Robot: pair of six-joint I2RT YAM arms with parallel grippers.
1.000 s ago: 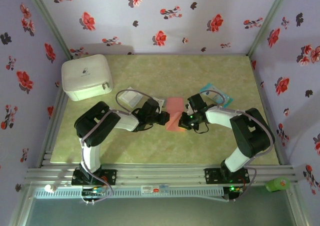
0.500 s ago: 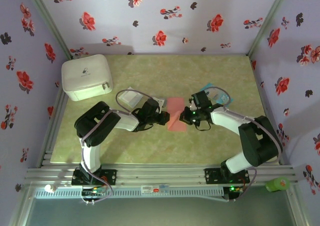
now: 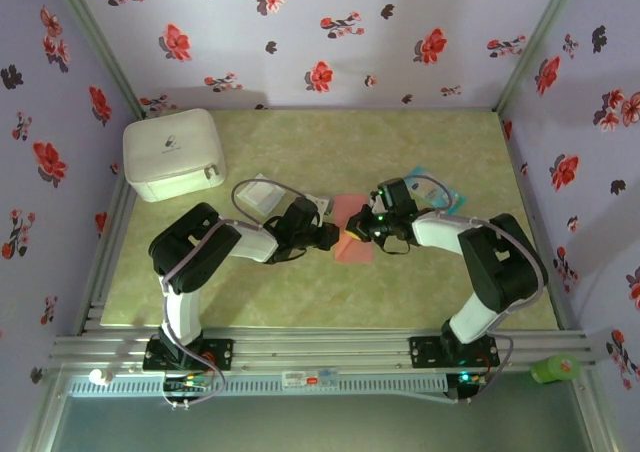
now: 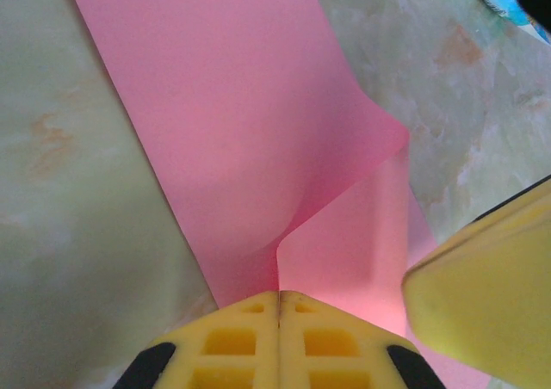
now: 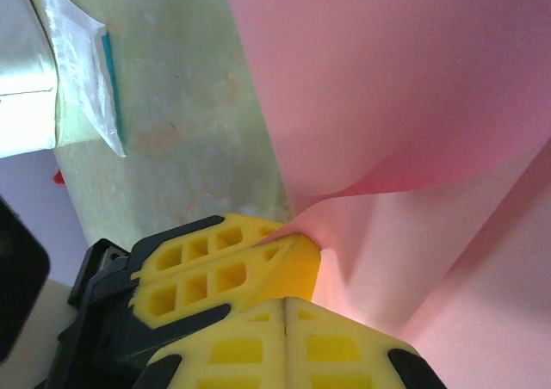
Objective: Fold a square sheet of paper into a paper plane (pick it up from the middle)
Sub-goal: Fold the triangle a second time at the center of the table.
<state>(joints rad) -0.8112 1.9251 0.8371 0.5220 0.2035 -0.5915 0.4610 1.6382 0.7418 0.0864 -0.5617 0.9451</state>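
So at that moment your white box (image 3: 172, 154) sat in the far left corner of the table (image 3: 300, 292), and a small see-through packet (image 3: 262, 194) lay nearer the middle, right by the left arm. Your left gripper (image 3: 333, 236) had its yellow jaws pressed tight together, and in its wrist view (image 4: 280, 296) a raised crease of the square sheet of paper (image 3: 355, 250) ran straight into the seam, so it was pinching the sheet's left edge. The pink sheet lay mid-table between both grippers, mostly flat but buckled up by the pinch. Your right gripper (image 3: 357, 230) was clamped shut too, tips touching the sheet just beside the left one. I couldn't tell if any paper was caught between them. A teal-and-white packet (image 3: 432, 187) lay further right.
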